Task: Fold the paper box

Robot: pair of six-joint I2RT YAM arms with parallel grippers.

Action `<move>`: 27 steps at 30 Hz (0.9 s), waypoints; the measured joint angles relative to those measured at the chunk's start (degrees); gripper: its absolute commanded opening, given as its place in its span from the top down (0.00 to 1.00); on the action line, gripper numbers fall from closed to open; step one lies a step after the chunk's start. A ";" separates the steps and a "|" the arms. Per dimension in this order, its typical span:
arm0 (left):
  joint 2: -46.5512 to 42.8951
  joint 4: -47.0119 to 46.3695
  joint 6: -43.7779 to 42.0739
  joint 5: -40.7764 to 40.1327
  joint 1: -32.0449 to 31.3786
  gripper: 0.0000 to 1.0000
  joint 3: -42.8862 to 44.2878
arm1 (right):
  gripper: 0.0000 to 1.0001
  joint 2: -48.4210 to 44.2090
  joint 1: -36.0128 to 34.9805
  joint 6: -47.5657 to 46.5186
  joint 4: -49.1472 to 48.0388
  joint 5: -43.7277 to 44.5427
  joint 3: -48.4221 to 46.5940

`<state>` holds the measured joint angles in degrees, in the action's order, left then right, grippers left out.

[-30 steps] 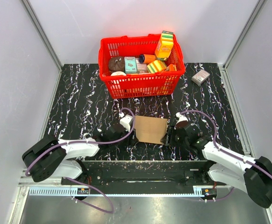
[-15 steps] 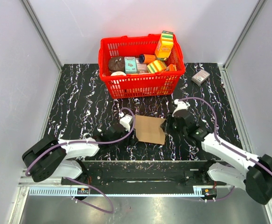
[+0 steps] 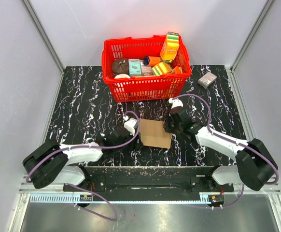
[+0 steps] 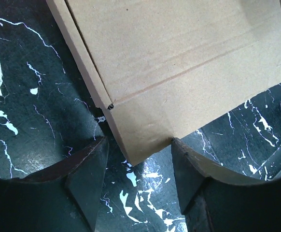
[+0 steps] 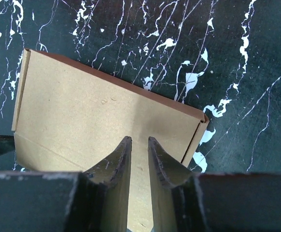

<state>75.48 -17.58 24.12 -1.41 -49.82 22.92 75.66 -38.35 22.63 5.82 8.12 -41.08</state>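
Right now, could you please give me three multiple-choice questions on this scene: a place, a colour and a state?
1. The paper box lies: A) on the table before the basket; B) inside the basket; C) on an arm's base.
2. The basket is: A) blue; B) green; C) red.
3. The left gripper has its jaws: A) shut tight; B) apart; C) out of view.
Answers: 1 A, it lies flat on the table; 2 C, its walls are red; 3 B, a wide gap shows between them.
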 measured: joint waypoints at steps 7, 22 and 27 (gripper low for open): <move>-0.02 0.00 -0.15 -0.33 0.00 0.41 0.00 | 0.76 2.47 0.00 -0.59 -1.90 0.15 -0.07; 0.00 -0.09 -0.33 -0.61 0.00 0.41 0.00 | 0.76 6.16 0.00 -1.40 -4.02 0.44 -1.01; 0.02 -0.13 -0.72 -0.87 0.00 0.41 0.00 | 0.76 6.54 0.00 -1.42 -4.52 0.44 -1.11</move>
<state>75.50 -17.72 23.40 -2.28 -49.82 22.92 82.19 -38.35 21.21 1.30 8.56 -42.19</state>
